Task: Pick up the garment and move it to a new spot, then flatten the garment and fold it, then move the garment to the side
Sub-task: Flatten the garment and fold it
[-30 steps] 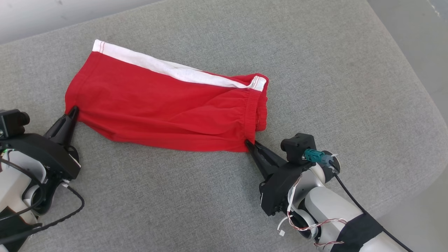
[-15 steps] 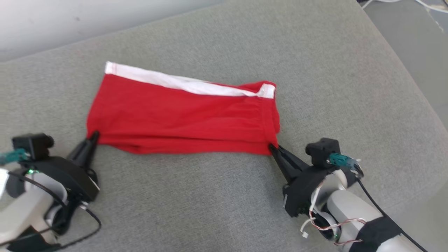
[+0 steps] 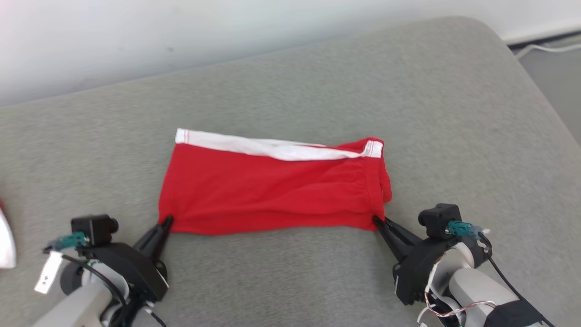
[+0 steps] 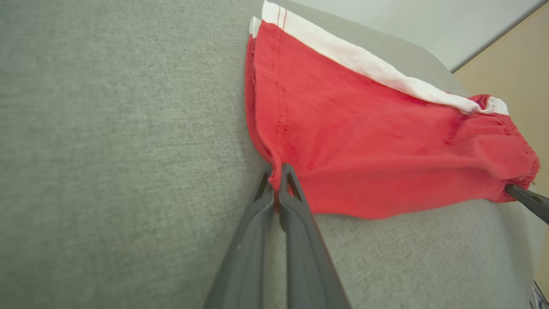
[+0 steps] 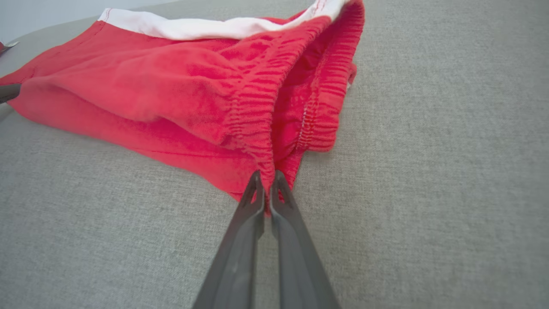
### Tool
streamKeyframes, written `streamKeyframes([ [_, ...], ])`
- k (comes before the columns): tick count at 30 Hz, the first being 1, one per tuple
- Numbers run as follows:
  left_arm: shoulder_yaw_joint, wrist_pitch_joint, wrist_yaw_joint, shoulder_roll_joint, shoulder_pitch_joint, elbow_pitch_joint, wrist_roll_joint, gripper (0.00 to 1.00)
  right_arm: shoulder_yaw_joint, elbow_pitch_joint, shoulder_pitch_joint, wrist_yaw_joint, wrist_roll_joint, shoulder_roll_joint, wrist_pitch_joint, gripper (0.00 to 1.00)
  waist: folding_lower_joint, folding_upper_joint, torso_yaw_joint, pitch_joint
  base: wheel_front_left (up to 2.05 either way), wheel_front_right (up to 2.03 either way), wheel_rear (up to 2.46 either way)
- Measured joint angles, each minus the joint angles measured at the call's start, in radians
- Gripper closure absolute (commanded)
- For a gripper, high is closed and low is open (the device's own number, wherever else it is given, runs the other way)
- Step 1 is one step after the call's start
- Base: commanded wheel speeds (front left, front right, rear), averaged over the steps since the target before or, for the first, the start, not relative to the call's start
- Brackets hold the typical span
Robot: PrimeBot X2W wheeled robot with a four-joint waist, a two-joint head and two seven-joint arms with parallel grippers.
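1. A grey fabric cushion (image 3: 290, 281) sits before a pale wall (image 3: 181, 36).
2. The red shorts (image 3: 272, 190), with a white band (image 3: 272, 147) along the far edge, lie spread across the cushion's middle.
3. The left hand (image 3: 167, 221) is clamped on the shorts' near left corner.
4. The right hand (image 3: 376, 220) is pinched closed on the near right corner, at the elastic waistband (image 5: 257, 116).

A plain indoor room, home or lab unclear: grey upholstered cushion (image 3: 290, 68) by a bare white wall (image 3: 181, 32), cable (image 3: 540, 47) on the floor (image 3: 556, 86).
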State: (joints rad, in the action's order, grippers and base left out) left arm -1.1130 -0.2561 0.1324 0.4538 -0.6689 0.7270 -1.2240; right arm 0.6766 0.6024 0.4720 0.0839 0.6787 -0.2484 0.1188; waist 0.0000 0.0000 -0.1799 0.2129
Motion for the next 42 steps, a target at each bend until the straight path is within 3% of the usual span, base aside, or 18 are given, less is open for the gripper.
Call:
streamKeyframes([
  [12, 0.039, 0.0, 0.0, -0.057, 0.073, 0.021, -0.001, 1.0, 0.005, 0.017, -0.016, 0.017, 0.015, -0.042, -0.013, 1.0, -0.0001, 0.0, 0.131, -0.067, 0.0, 0.0, 0.0],
  [21, 0.068, 0.0, 0.0, -0.066, 0.134, 0.028, 0.0, 1.0, 0.019, 0.021, -0.025, 0.026, 0.036, -0.044, -0.044, 1.0, -0.0001, 0.0, 0.213, -0.115, 0.0, 0.0, 0.0],
  [37, 0.118, 0.0, 0.0, -0.115, 0.166, 0.044, 0.042, 1.0, 0.027, 0.02, -0.062, 0.031, 0.071, -0.067, -0.094, 1.0, -0.0001, 0.0001, 0.223, -0.14, 0.0, 0.0, 0.0],
  [38, 0.118, 0.0, 0.0, -0.119, 0.168, 0.047, 0.049, 1.0, 0.026, 0.02, -0.067, 0.031, 0.074, -0.067, -0.095, 0.95, -0.0001, 0.0001, 0.224, -0.143, 0.0, 0.0, 0.0],
  [39, 0.117, 0.0, 0.0, -0.123, 0.168, 0.05, 0.058, 0.91, 0.025, 0.02, -0.074, 0.031, 0.078, -0.067, -0.098, 0.59, -0.0001, 0.0001, 0.226, -0.145, 0.0, 0.0, 0.0],
  [40, 0.118, 0.0, 0.0, -0.127, 0.169, 0.054, 0.064, 0.61, 0.026, 0.021, -0.079, 0.031, 0.078, -0.067, -0.101, 0.0, -0.0001, 0.0001, 0.227, -0.148, 0.0, 0.0, 0.0],
  [41, 0.122, 0.0, 0.0, -0.129, 0.173, 0.056, 0.064, 0.35, 0.026, 0.02, -0.083, 0.031, 0.081, -0.067, -0.103, 0.0, -0.0001, 0.0001, 0.229, -0.15, 0.0, 0.0, 0.0],
  [42, 0.123, 0.0, 0.0, -0.131, 0.176, 0.06, 0.065, 0.0, 0.025, 0.021, -0.084, 0.031, 0.087, -0.067, -0.103, 0.0, -0.0001, 0.0001, 0.23, -0.153, 0.0, 0.0, 0.0],
])
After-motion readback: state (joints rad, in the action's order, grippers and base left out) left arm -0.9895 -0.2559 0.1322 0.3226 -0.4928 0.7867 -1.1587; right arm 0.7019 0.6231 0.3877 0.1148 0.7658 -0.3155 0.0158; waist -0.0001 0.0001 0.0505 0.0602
